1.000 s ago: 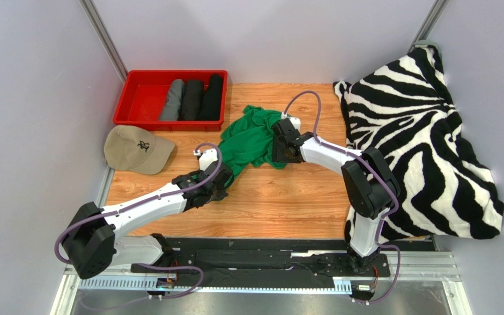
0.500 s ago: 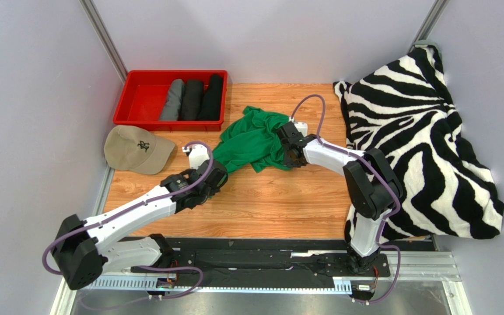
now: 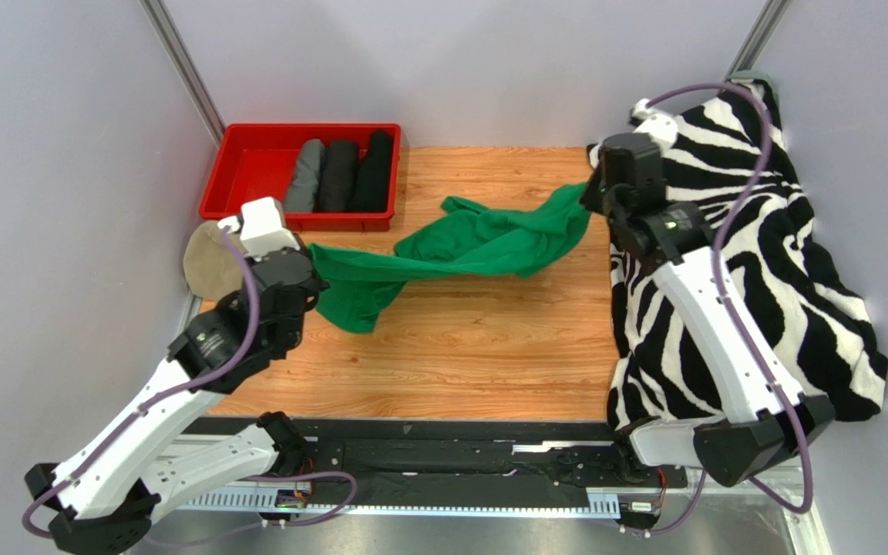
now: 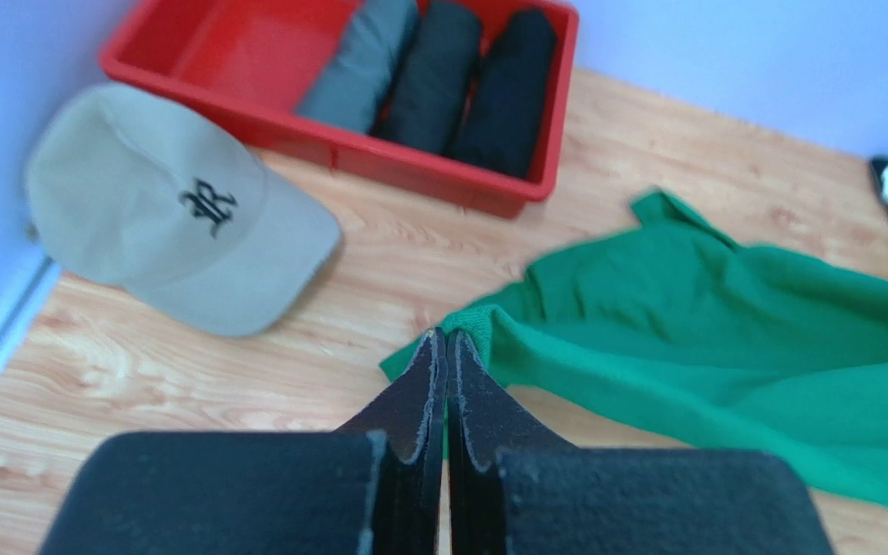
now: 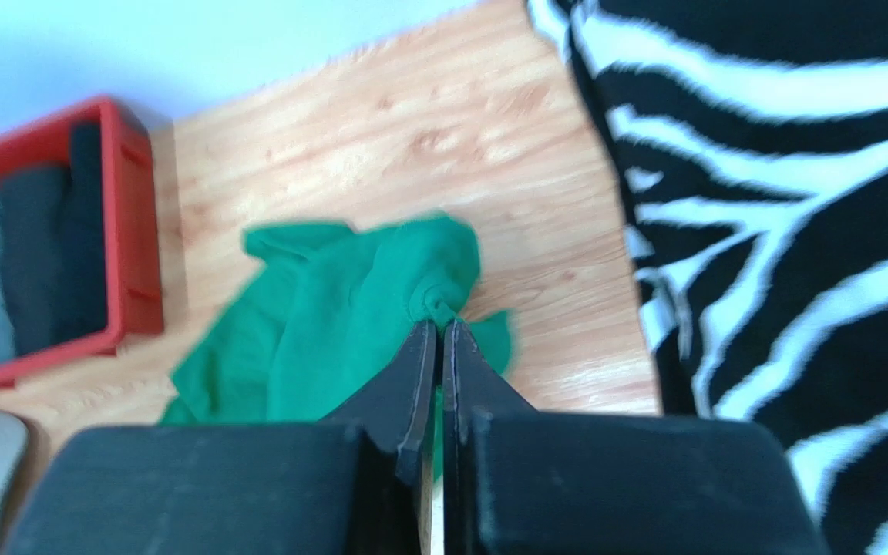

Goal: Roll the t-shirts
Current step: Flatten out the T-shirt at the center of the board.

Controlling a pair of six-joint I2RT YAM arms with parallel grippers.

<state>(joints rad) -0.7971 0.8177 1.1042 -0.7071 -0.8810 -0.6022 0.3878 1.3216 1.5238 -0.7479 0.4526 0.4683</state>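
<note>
The bright green t-shirt (image 3: pixel 472 243) hangs stretched above the wooden table between both grippers. My left gripper (image 3: pixel 316 281) is shut on its left end, and in the left wrist view the fingertips (image 4: pixel 446 338) pinch a green hem of the shirt (image 4: pixel 703 312). At the right, near the blanket, my right gripper (image 3: pixel 590 197) is shut on the other end; its tips (image 5: pixel 442 327) clamp a bunched fold of the shirt (image 5: pixel 333 312). Three rolled shirts, grey (image 3: pixel 304 176), dark (image 3: pixel 339 174) and black (image 3: pixel 375 170), lie side by side in the red tray (image 3: pixel 252 174).
A beige cap (image 4: pixel 171 220) lies left of the left gripper, in front of the red tray (image 4: pixel 414 174). The zebra-striped blanket (image 3: pixel 785 266) is heaped along the right side, under the right arm. Grey walls close off the back and both sides.
Both arms rose and pulled apart, the left toward the cap, the right toward the blanket. The right gripper shut on the shirt, which went from a heap to a stretched span.
</note>
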